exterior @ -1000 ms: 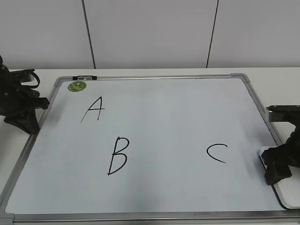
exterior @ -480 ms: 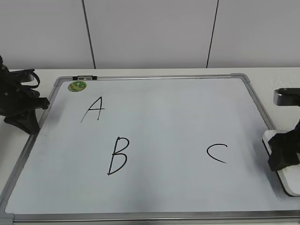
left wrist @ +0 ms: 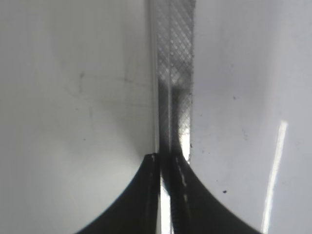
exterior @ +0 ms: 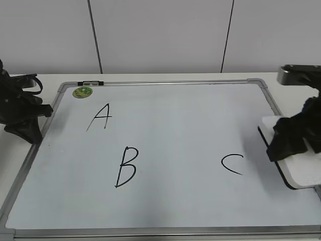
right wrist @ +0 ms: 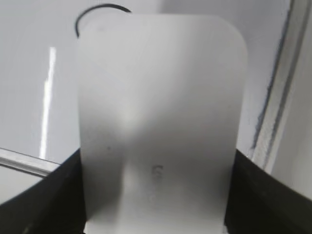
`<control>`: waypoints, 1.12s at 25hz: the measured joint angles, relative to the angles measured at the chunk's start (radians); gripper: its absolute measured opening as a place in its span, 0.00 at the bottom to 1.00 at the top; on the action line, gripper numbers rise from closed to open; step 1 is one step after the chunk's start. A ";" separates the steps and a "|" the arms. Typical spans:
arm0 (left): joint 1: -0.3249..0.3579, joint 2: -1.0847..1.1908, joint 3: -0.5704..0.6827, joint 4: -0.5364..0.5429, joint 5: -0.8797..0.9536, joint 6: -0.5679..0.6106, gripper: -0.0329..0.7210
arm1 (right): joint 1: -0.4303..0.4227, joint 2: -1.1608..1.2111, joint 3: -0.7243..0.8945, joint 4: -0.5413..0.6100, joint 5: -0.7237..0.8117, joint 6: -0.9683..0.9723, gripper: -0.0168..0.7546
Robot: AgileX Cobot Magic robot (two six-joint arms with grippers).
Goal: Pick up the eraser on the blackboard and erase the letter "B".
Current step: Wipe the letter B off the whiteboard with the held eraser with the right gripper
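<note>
While right jaws (exterior: 287,141) clamp eraser (exterior: 296,165), letter "B" (exterior: 125,167) intact

A round green sticker (exterior: 83,92) sits near the whiteboard's far left corner, a small black-and-silver clip (exterior: 91,83) just behind it.

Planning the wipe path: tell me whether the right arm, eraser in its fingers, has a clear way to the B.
Probably yes. The right gripper holds the eraser beside the "C"; only that letter lies between it and the "B".

Lab-like room, plain white wall panels (exterior: 160,35), white table (exterior: 296,80)
</note>
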 joint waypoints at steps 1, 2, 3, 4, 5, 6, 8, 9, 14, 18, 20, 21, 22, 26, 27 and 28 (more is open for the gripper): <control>0.000 0.000 0.000 0.000 0.000 0.000 0.06 | 0.023 0.000 -0.022 0.003 0.010 -0.002 0.73; 0.000 0.000 0.000 0.000 0.000 0.000 0.06 | 0.054 0.000 -0.041 0.004 0.018 -0.002 0.73; 0.000 0.000 0.000 0.000 0.000 0.000 0.06 | 0.088 0.000 -0.063 0.004 0.023 -0.002 0.73; 0.000 0.000 0.000 0.000 0.000 0.000 0.06 | 0.118 0.000 -0.086 0.006 0.029 -0.002 0.73; 0.000 0.000 0.000 0.000 0.000 0.000 0.06 | 0.154 0.000 -0.108 0.006 0.035 -0.002 0.73; 0.000 0.000 0.000 0.000 0.000 0.000 0.06 | 0.189 0.004 -0.136 0.008 0.045 -0.002 0.73; 0.000 0.000 0.000 0.000 0.000 0.000 0.06 | 0.252 0.029 -0.196 0.010 0.067 0.007 0.73; 0.000 0.000 0.000 0.000 0.000 0.000 0.06 | 0.284 0.046 -0.222 0.010 0.079 0.012 0.73; 0.000 0.000 0.000 0.000 0.000 0.000 0.06 | 0.420 0.167 -0.371 0.010 0.117 0.030 0.73; 0.000 0.000 0.000 0.000 0.000 0.000 0.06 | 0.498 0.295 -0.487 0.003 0.158 0.053 0.73; 0.000 0.000 0.000 0.000 0.000 0.000 0.06 | 0.533 0.352 -0.542 -0.025 0.179 0.068 0.73; 0.000 0.000 0.000 0.000 0.000 0.000 0.06 | 0.549 0.383 -0.572 -0.044 0.187 0.076 0.73; 0.000 0.000 0.000 0.000 0.000 0.000 0.06 | 0.562 0.413 -0.602 -0.063 0.192 0.087 0.73; 0.000 0.000 0.000 -0.001 0.000 0.000 0.06 | 0.602 0.525 -0.714 -0.126 0.238 0.111 0.73; 0.000 0.000 0.000 -0.001 0.000 0.000 0.06 | 0.608 0.548 -0.742 -0.137 0.246 0.116 0.73; 0.000 0.000 0.000 -0.001 0.000 0.000 0.06 | 0.612 0.574 -0.769 -0.144 0.249 0.115 0.73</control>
